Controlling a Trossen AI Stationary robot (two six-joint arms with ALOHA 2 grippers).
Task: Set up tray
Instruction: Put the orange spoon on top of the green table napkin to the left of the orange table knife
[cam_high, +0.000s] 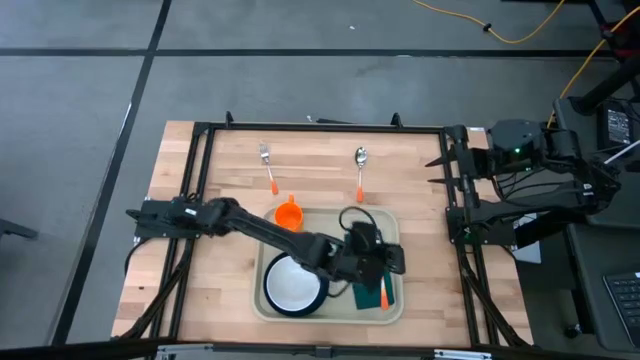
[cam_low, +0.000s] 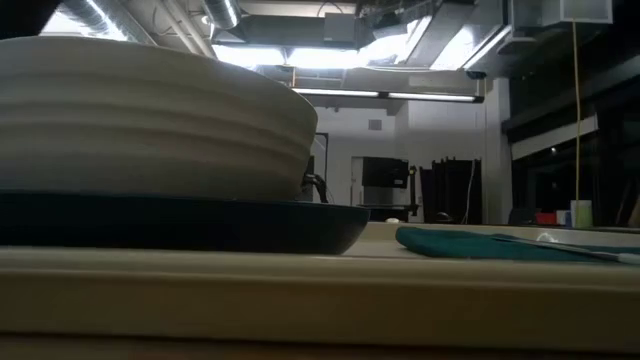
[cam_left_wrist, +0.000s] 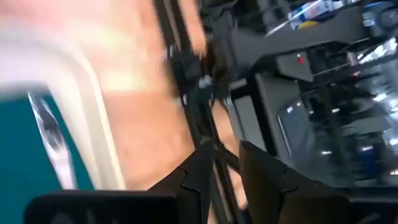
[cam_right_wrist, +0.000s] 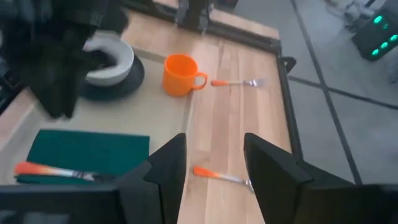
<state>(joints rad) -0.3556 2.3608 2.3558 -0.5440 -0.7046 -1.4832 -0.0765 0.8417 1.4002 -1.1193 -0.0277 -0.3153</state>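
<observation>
Large cream rectangular plastic tray (cam_high: 268, 308) at near edge of wooden worktop (cam_high: 230, 180), centre. Holds white bowl (cam_high: 292, 284) on dark blue plate (cam_high: 322, 296); dark green cloth (cam_high: 368, 296) with orange-handled utensil (cam_high: 385, 293).

Left gripper (cam_high: 392, 262) over cloth; fingers part open. Right gripper (cam_right_wrist: 208, 163) at far right corner, fingers spread, empty.

Step, judged: cutlery placement. Next: fetch orange-handled fork (cam_high: 267, 165) or spoon (cam_high: 360, 170) from far edge.

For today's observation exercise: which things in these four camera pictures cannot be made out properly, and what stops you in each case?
- Left gripper, high view: the arm's own wrist covers the fingers; whether it holds anything is unclear.
- Left wrist view: blurred; the tray rim, green cloth and a shiny utensil tip register.
- White bowl on blue plate, low view: it blocks the orange cup, the fork and the spoon.
- Orange-handled utensil on the cloth, right wrist view: its head is hidden behind the fingers.
</observation>
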